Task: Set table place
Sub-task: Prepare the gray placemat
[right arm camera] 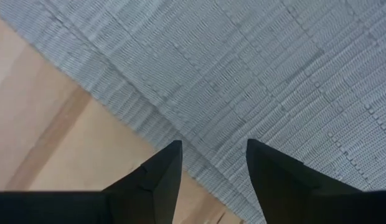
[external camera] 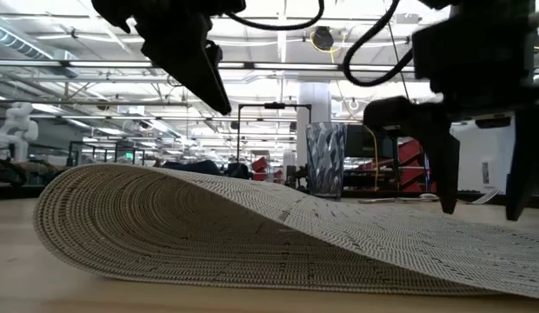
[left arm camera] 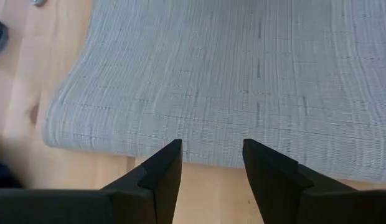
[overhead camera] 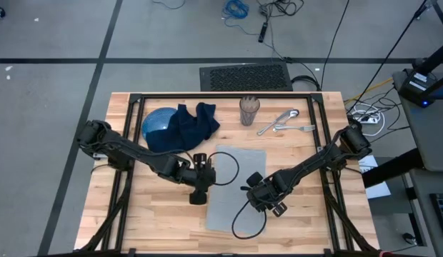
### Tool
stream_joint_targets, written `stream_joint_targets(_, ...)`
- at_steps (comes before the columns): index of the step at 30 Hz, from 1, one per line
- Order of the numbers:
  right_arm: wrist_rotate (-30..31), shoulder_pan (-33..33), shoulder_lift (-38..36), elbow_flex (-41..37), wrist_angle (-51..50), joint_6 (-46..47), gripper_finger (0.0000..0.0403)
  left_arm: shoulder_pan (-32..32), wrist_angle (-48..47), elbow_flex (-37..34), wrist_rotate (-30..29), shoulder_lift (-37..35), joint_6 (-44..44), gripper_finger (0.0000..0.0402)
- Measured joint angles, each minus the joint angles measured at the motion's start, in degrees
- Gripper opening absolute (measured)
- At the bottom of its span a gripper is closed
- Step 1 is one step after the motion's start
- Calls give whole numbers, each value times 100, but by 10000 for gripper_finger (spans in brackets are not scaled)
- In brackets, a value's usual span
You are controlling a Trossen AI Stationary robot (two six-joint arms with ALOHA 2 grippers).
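Observation:
The grey placemat [overhead camera: 236, 187] lies on the wooden table [overhead camera: 157, 214] at its middle. In the low view its left part [external camera: 165, 209] humps up off the wood while its left edge rests on the table. My left gripper [overhead camera: 201, 187] is open and raised above the mat's left edge [left arm camera: 149, 140]; it also shows in the low view [external camera: 213, 87]. My right gripper [overhead camera: 259, 194] is open, fingers pointing down, low over the mat's right edge [right arm camera: 149, 118]; in the low view its fingertips [external camera: 449, 204] stand just above the mat.
At the far left a blue plate [overhead camera: 156, 123] lies under a crumpled navy napkin [overhead camera: 191, 123]. A glass cup [overhead camera: 249, 111] stands at the far middle, with a spoon [overhead camera: 280, 119] and a fork [overhead camera: 296, 129] to its right. Bare wood lies left and right of the mat.

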Motion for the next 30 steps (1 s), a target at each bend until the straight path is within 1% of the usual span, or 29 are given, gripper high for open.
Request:
stream_joint_targets(6, -22, -91, 0, -233, 360, -6, 164, 27, 179, -327, 241, 5, -43, 157)
stream_joint_targets(10, -51, -107, -14, -322, 497, -45, 164, 23, 504, -509, 287, 5, -45, 157)
stream_joint_targets(22, -48, -104, -24, -447, 688, -87, 153, 25, 721, -527, 287, 5, -41, 157)
stream_joint_targets(23, -52, -104, -20, -447, 688, -87, 147, 25, 720, -527, 287, 5, -41, 157)
stream_joint_targets(25, -55, -100, -18, -447, 690, -90, 121, 27, 723, -527, 286, 5, -41, 157)
stream_joint_targets(30, -259, -105, -11, -451, 703, -127, 24, 32, 723, -527, 284, 5, -38, 157)
